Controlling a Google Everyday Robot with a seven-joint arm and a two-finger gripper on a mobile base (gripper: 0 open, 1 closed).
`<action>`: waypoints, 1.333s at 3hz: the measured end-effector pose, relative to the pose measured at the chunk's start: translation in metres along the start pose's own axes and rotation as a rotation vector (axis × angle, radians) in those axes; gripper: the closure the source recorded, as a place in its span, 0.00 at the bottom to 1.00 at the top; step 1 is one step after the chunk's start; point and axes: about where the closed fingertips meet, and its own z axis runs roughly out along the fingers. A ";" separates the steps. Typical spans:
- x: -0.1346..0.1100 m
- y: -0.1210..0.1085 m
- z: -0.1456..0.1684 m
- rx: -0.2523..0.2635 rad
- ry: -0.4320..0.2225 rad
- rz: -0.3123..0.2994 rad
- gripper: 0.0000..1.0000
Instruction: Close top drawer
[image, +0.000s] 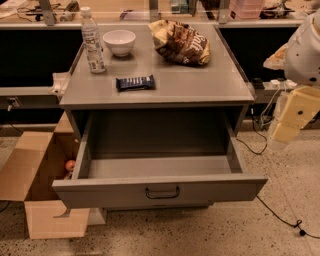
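Observation:
The top drawer (100, 193) of the grey cabinet is pulled far out toward me. Its deep grey interior (157, 167) shows nothing inside. Its plain front panel carries one dark wire handle (162, 193) at the centre. My gripper (287, 125), cream-coloured on a white arm, hangs in the air at the right edge of the camera view. It is to the right of the drawer's right side and above the level of the front panel, touching nothing.
The cabinet top (210, 85) holds a water bottle (93, 40), a white bowl (119, 41), a chip bag (181, 42) and a dark snack bar (135, 82). An open cardboard box (35, 185) stands on the floor at the drawer's left. Cables (280, 215) run across the floor at right.

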 end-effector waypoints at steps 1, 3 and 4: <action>0.000 0.001 -0.001 0.006 -0.001 -0.003 0.00; 0.015 0.057 0.049 -0.071 0.038 -0.091 0.00; 0.030 0.099 0.102 -0.150 0.065 -0.149 0.00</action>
